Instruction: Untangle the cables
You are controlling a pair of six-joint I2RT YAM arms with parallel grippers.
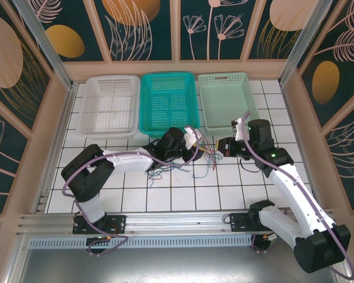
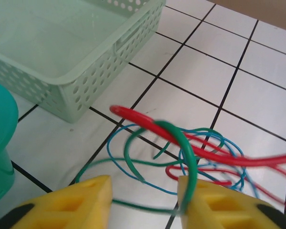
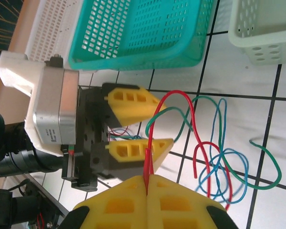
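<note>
The cables [image 1: 207, 158] lie as a loose tangle of red, green and blue wires on the white tiles between my two grippers. In the right wrist view my right gripper [image 3: 147, 183] is shut on the end of the red cable [image 3: 151, 133], which arches up and over towards the tangle. My left gripper [image 2: 145, 202] hovers low over the tangle with its yellow jaws apart. A thin green cable [image 2: 193, 162] runs across the gap and curls over the right fingertip [image 2: 214, 200]. A blue cable [image 2: 108, 147] loops on the tiles just beyond. The left gripper [image 3: 168, 123] faces the right one closely.
Three baskets stand in a row at the back: white [image 1: 111, 105], teal [image 1: 168, 101] and pale green [image 1: 229, 100]. The pale green basket [image 2: 62, 47] is close ahead of the left gripper. More loose wires [image 1: 159, 172] lie under the left forearm. Walls enclose the tiled floor.
</note>
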